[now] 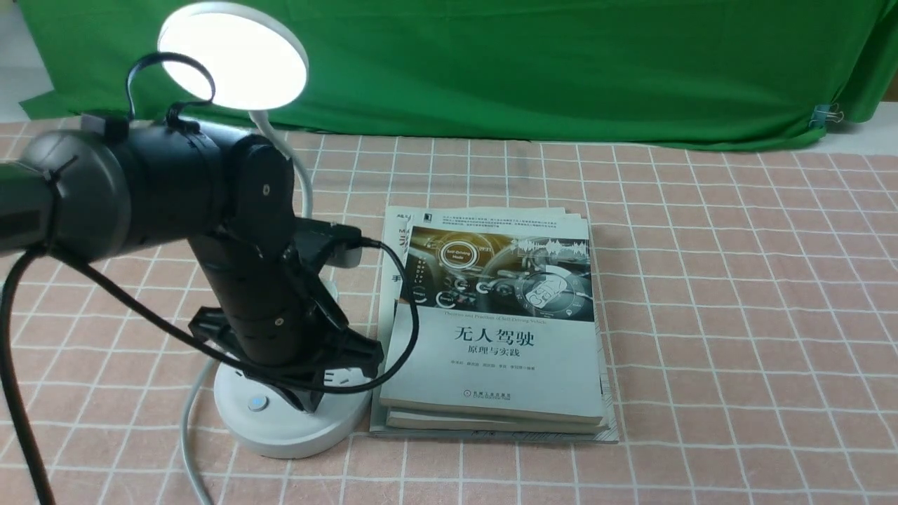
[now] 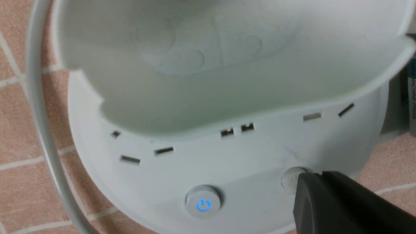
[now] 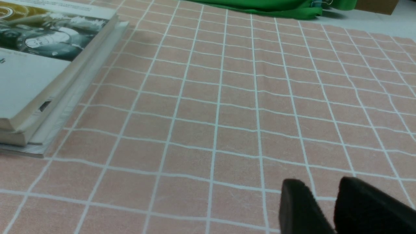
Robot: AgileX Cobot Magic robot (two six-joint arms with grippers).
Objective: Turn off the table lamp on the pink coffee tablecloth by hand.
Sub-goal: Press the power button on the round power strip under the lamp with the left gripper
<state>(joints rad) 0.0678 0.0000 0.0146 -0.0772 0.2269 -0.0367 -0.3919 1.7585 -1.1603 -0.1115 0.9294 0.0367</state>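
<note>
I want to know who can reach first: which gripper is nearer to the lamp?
The left. The left gripper is right over the lamp's base; the right gripper is over the tablecloth, beyond the books.

The left arm (image 1: 154,189) is glossy black, with a rounded elbow-like joint, a bulky tapering cylindrical body and small round screws (pale against the dark shell). Thick black cables (image 1: 414,308) and a thinner black loop (image 1: 170,59) belong to it; its gripper (image 2: 313,185) has dark, narrow fingertips.
</note>
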